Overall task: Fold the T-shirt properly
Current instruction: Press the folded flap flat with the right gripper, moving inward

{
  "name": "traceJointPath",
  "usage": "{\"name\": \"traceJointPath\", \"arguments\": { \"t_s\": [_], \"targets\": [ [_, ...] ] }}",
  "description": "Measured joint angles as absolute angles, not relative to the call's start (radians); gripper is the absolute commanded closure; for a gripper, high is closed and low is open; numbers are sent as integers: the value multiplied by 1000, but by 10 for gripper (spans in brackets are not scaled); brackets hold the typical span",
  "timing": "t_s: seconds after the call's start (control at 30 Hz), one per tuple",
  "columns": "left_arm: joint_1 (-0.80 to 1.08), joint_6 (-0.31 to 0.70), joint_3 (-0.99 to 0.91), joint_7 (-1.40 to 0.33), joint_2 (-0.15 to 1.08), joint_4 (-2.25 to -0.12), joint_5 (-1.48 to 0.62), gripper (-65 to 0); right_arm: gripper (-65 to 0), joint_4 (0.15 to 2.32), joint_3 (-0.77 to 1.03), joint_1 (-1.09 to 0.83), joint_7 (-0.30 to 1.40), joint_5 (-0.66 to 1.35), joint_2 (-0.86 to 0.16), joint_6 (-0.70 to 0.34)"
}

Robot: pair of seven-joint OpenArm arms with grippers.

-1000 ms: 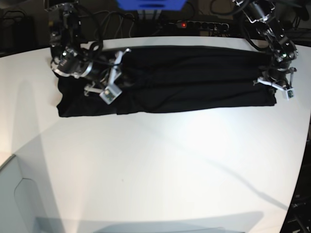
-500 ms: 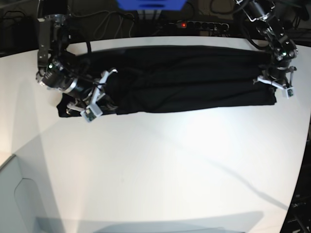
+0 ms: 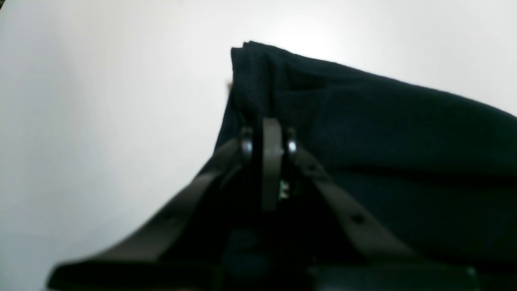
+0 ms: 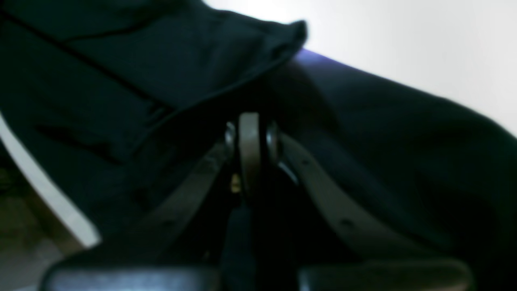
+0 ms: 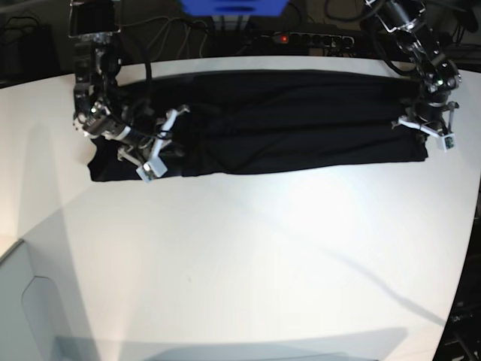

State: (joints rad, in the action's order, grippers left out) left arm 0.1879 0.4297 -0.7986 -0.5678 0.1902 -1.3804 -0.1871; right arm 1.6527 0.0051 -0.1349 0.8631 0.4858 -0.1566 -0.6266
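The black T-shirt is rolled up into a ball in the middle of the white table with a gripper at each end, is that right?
Not quite. The base view shows the T-shirt lying as a long flat band along the table's far edge, not balled up. The left gripper and right gripper are at its ends.

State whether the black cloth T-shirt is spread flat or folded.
Folded. The black cloth T-shirt lies as a long narrow band across the white table, with layered edges stacked at its end in the left wrist view.

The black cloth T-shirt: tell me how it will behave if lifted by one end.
The black cloth T-shirt lies in a long wrinkled band on the white table, so it would probably sag and drape. Its folded layers, stacked at the corner in the left wrist view, may slip apart. It looks light, unlikely to resist a pull.
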Motion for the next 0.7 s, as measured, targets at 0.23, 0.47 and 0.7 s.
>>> {"name": "traceJointPath", "arguments": {
  "t_s": [0.23, 0.47, 0.7],
  "targets": [
    [188, 430, -799, -567, 190, -1380, -188, 0, 0, 1796, -31, -224, 871, 487, -138, -627],
    [187, 430, -799, -567, 191, -1379, -188, 0, 0, 1888, -109, -287, 879, 482, -121, -627],
    [186, 430, -799, -567, 191, -1379, -187, 0, 0, 1975, -212, -310, 944, 494, -153, -628]
  ]
}}
